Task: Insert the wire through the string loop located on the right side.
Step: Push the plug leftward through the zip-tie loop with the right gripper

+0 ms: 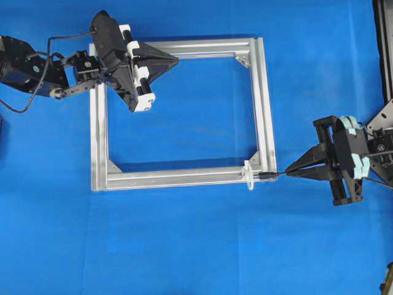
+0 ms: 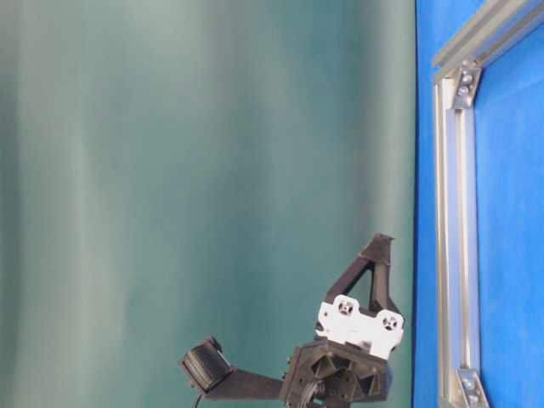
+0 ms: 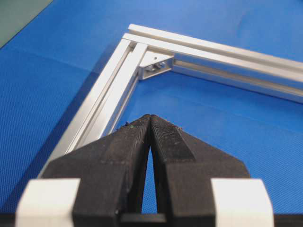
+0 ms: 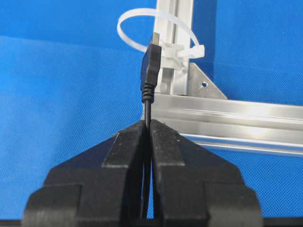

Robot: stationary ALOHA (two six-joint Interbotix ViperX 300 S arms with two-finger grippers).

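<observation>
Right pincer (image 4: 147,124) clamped tight on wire (image 4: 150,66), plug tip just ahead, at string loop (image 4: 161,29).

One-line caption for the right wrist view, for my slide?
Right gripper pinches the wire, plug tip reaching the white string loop on the frame.

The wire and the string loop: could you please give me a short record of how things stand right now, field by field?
wire: black wire with a dark plug tip, pinched in the right gripper
plug tip position: at the string loop, pointing toward it; whether it has entered is unclear
string loop: white, on a small mount fixed to the aluminium frame near its lower right corner in the overhead view
right gripper: shut on the wire, just outside the frame
left gripper: shut, holding nothing, over the frame's upper left part
surface: blue cloth
</observation>
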